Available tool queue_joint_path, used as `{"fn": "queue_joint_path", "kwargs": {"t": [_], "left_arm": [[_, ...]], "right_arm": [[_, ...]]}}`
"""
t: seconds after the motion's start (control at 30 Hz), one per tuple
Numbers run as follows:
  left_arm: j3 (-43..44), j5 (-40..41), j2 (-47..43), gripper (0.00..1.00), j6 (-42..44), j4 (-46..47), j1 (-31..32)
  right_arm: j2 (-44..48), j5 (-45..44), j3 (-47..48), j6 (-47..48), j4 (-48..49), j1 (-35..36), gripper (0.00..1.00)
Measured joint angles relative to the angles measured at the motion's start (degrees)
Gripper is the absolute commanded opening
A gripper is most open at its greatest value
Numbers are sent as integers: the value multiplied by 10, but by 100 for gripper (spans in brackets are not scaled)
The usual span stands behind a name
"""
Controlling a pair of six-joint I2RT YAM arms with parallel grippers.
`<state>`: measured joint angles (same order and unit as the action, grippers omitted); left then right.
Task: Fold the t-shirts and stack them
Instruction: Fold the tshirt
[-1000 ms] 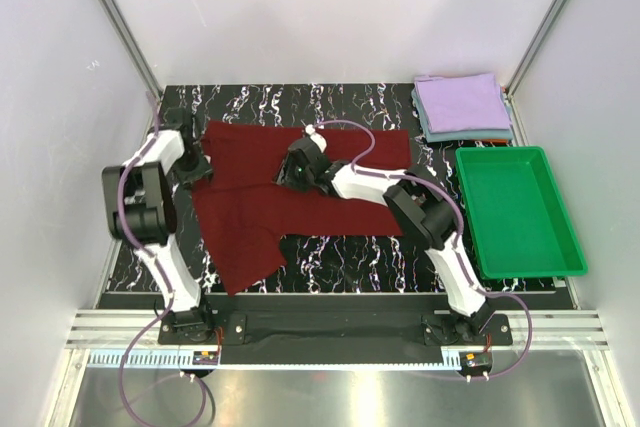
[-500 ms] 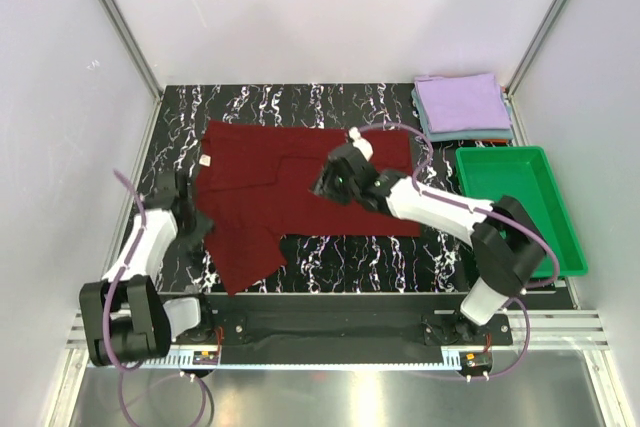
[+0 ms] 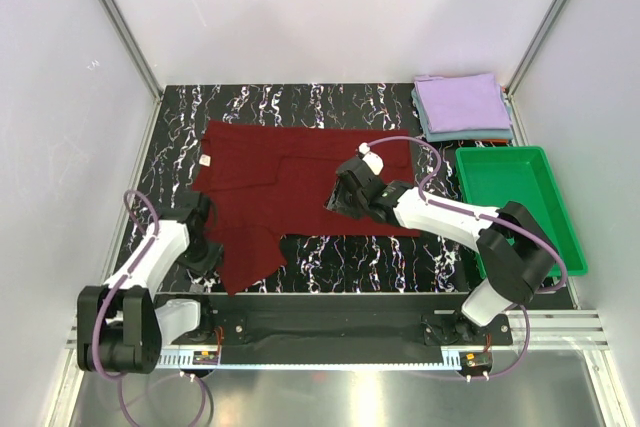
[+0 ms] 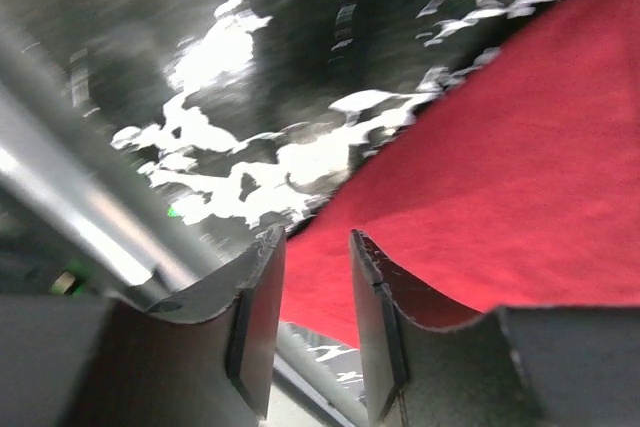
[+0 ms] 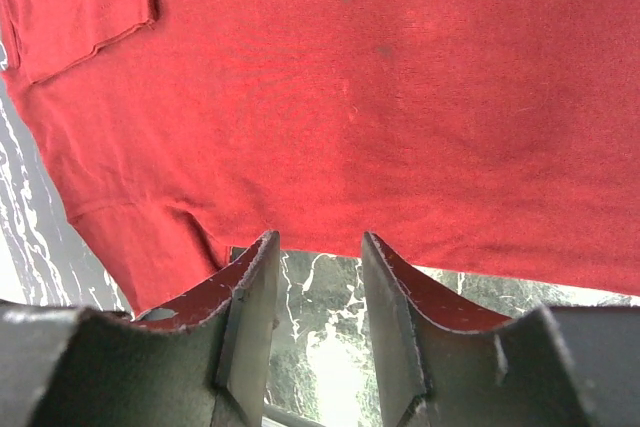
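Note:
The dark maroon t-shirt [image 3: 290, 182] lies spread on the black marbled table, partly folded, with a small white neck label [image 3: 205, 159] at its left edge and a flap hanging toward the front left. It also shows in the left wrist view [image 4: 520, 157] and the right wrist view [image 5: 400, 97]. My left gripper [image 3: 203, 237] is open and empty, low by the shirt's front-left edge [image 4: 316, 247]. My right gripper [image 3: 343, 197] is open and empty above the shirt's near part. A folded lavender t-shirt [image 3: 462, 102] lies on a folded grey-blue one [image 3: 470, 133] at the back right.
A green plastic tray [image 3: 515, 209] stands at the right side of the table. White walls close in the table on the left, back and right. A metal rail [image 3: 330, 327] runs along the front by the arm bases.
My left arm has swung from the shirt's far-left edge toward the front-left flap. My right gripper has moved right and nearer, from the shirt's middle toward its near edge. The shirt lies much as before.

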<state>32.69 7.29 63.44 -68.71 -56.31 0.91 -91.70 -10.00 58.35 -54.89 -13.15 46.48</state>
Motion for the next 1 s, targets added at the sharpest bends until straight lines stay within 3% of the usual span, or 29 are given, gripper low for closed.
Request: {"fn": "queue_joint_path", "kwargs": {"t": [0.2, 0.6, 0.7, 0.8, 0.83, 0.93, 1.0], "left_arm": [[14, 23, 15, 35, -50, -45, 69], [-12, 13, 28, 35, -79, -17, 102], [-14, 13, 27, 25, -85, -10, 114], [-17, 7, 24, 10, -92, 3, 120], [-18, 6, 23, 0, -93, 4, 121], [-18, 3, 21, 0, -93, 4, 122], [-17, 4, 19, 0, -93, 4, 123]], "right_arm": [[0, 0, 0, 11, 1, 0, 45], [0, 2, -15, 16, 17, -15, 45], [2, 2, -26, 16, 17, -19, 45], [8, 1, -33, 16, 14, -19, 51], [12, -1, -34, 14, 7, -19, 52], [38, -20, -40, -1, -39, -20, 55], [74, -43, -55, -22, -79, -23, 65]]}}
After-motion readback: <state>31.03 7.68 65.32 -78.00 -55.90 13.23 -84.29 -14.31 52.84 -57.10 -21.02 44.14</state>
